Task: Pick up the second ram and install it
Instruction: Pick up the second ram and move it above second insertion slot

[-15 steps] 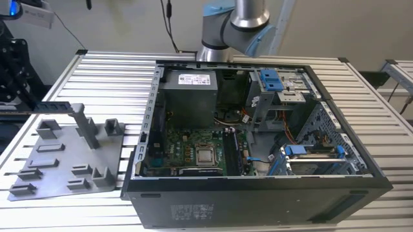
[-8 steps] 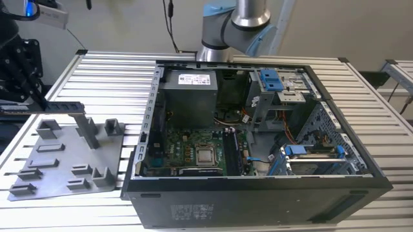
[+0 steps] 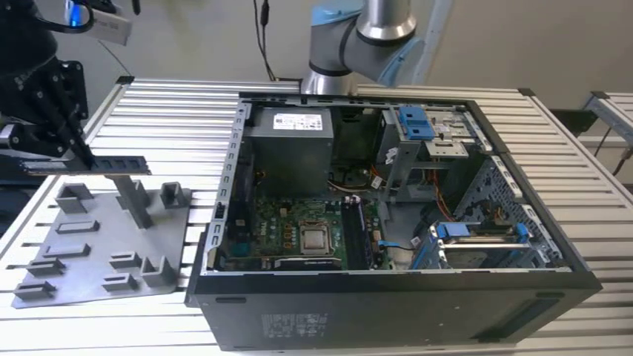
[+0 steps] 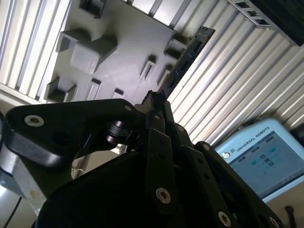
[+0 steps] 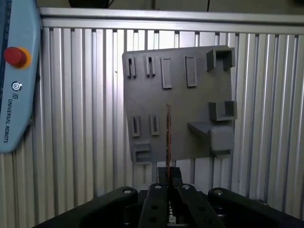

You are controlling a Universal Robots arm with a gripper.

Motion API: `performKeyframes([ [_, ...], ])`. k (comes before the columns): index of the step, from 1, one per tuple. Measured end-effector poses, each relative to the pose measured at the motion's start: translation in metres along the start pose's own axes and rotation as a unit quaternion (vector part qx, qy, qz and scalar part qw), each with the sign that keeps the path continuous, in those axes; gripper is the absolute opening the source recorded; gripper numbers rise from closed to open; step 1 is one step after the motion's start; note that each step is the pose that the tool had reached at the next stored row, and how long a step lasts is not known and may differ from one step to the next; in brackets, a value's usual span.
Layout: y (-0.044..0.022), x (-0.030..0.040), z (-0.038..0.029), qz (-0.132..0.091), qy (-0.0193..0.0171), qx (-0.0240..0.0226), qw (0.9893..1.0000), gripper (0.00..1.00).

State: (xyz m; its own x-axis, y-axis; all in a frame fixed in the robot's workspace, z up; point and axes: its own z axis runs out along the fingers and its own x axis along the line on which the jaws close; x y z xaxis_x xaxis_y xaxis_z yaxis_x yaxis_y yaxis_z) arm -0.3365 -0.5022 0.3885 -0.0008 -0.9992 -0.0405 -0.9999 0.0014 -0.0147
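The second ram point(image 3: 118, 166), a thin, long, dark green memory stick with a row of black chips, lies level in the air, clamped near its middle between the closed fingers of the black end effector point(image 3: 85, 162). In the first wrist view the stick point(image 5: 167, 137) appears edge-on, reaching out from the fingertips. It hangs clear above a flat grey plastic fixture plate point(image 3: 94, 245) with upright posts and small holders, touching none of them. So the pick-up looks done, while the installing is left: the stick is well apart from the large open black computer case point(image 3: 396, 285) that sits on the exterior view's right of the plate. Inside the case a green motherboard point(image 3: 287, 222) lies flat, with long black memory slots point(image 3: 354, 230) beside its square silver processor socket; whether a slot already holds a stick cannot be told. Plate and case both rest on a bench point(image 3: 148, 111) of ribbed silver aluminium slats. The silver and blue robot arm point(image 3: 371, 30) rises behind the case. A pale blue teach pendant point(image 5: 16, 95) with a red button lies at the bench edge. A plain beige wall point(image 3: 198, 37) stands behind the bench.
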Motion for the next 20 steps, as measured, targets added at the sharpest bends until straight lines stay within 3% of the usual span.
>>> performKeyframes([
  [20,-0.0688,-0.0001,0.0010,0.000,0.0000,0.0000,1.0000,0.14],
])
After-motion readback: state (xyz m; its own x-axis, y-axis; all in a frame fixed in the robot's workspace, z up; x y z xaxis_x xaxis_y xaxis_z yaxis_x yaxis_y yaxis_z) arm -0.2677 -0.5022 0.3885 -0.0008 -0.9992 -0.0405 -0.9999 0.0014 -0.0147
